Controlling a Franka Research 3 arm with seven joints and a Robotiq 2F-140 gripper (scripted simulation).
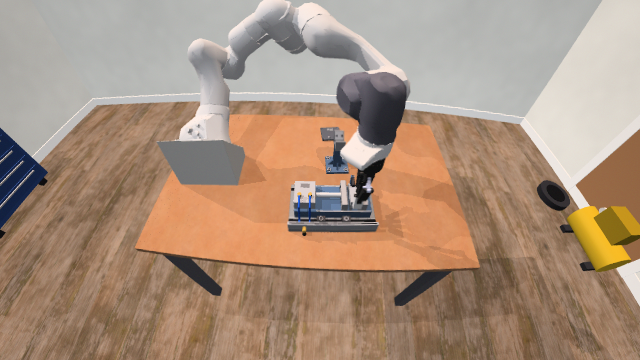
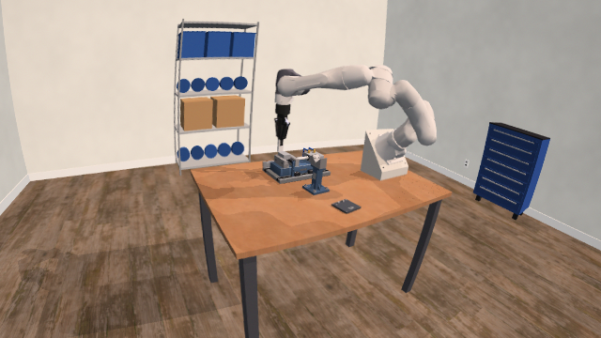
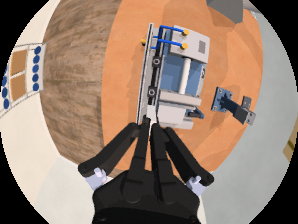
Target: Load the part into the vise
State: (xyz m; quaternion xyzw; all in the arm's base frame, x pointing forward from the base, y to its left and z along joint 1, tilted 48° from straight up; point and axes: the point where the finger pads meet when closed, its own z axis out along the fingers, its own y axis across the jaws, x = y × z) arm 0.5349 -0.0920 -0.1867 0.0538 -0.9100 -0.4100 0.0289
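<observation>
The vise (image 1: 332, 216) (image 2: 285, 171) (image 3: 194, 47) stands in the middle of the table, with its air cylinder at one end and its jaws open. My gripper (image 1: 358, 199) (image 2: 281, 141) (image 3: 150, 111) is shut with nothing between the fingers. It hangs just above the end of the vise away from the cylinder. The dark infeed plate (image 1: 327, 132) (image 2: 346, 206) lies flat behind the vise and looks bare. I cannot pick out the part clearly. The gap between the jaws is partly hidden by my fingers.
The blue V-block stand (image 1: 337, 162) (image 2: 315, 180) (image 3: 222, 100) rises between the vise and the infeed plate. The robot's grey base (image 1: 202, 160) (image 2: 380, 160) sits at the table's back corner. A shelf rack (image 2: 213, 94) stands beyond the table.
</observation>
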